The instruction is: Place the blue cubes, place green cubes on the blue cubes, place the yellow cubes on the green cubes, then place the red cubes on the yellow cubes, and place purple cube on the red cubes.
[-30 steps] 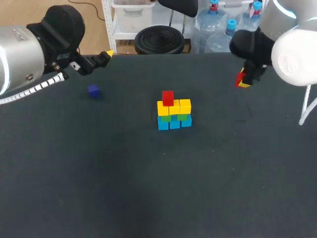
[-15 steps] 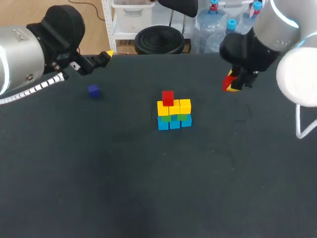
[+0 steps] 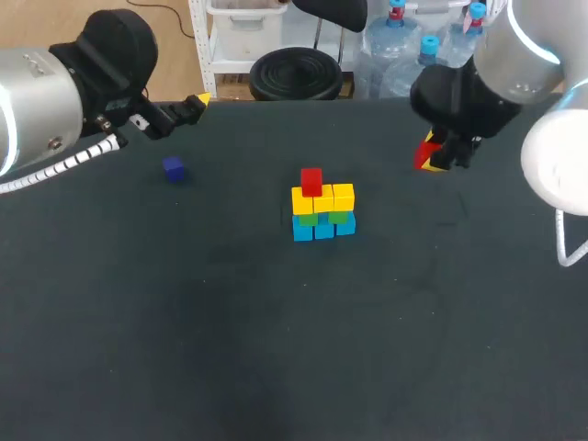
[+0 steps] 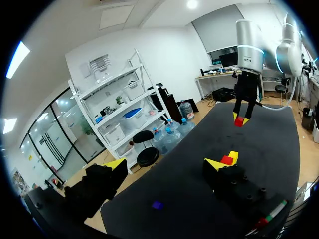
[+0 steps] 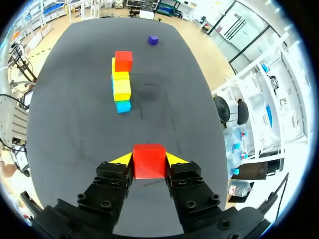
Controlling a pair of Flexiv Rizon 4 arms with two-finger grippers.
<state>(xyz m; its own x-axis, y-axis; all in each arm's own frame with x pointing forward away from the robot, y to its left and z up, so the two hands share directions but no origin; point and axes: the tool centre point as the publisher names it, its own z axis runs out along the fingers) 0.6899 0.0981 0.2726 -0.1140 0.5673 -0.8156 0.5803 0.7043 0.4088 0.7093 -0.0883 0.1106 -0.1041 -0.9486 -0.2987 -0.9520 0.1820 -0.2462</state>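
While the right gripper (image 5: 149,158) carries a red cube (image 5: 148,167) pinched between its yellow tips, the red layer of the tower is the step in hand. Its fingers are closed only as far as the cube's width, touching it on two sides. Ahead of this gripper and well apart from it stands the tower: blue cubes (image 3: 322,229) at the base, green cubes (image 3: 337,218) on them, yellow cubes (image 3: 323,197) above, and one placed red cube (image 3: 311,180) on the yellow row's far end as the right gripper faces it. The bare yellow top beside that cube looks like the target, so the next move likely calls for carrying the held cube over it, squaring it with its neighbour, lowering and releasing. The purple cube (image 3: 174,168) lies on the table (image 3: 276,349) beyond the tower, near the left gripper (image 4: 167,167), which hangs wide open and empty.

Compared with a second ago, the right gripper has shifted toward the tower and sits slightly higher; nearly all of that travel came in the first half-second. The left arm, tower and purple cube have not moved.
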